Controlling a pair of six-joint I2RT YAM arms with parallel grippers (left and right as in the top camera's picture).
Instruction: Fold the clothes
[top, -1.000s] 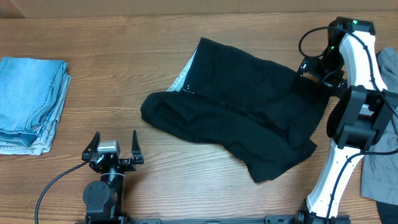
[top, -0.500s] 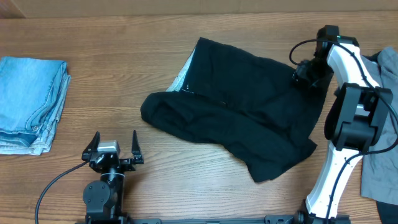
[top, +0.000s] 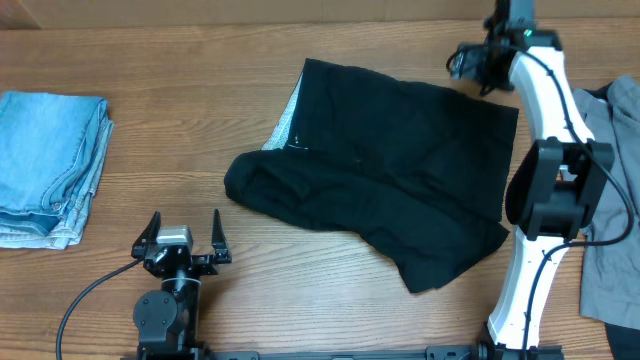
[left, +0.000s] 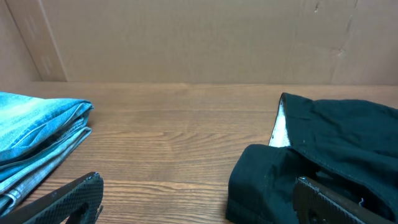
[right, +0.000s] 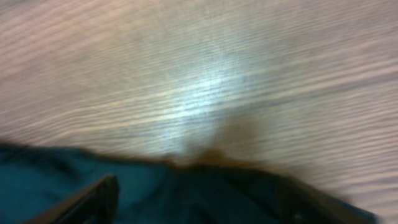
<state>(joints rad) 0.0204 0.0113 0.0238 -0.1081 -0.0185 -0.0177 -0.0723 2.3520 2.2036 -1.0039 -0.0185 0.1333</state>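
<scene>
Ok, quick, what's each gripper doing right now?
Left gripper: open, empty.
Right gripper: looks open, above the black garment's far edge.

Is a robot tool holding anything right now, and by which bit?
Nothing looks held. The left tool is open; the right tool stands wide at the black garment's far edge, not pinching it.

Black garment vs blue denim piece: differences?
The black garment lies spread and rumpled mid-table; the blue denim piece sits folded in a stack at the left edge. The black garment covers far more surface than the blue denim piece. Both rest on the wooden table.
</scene>
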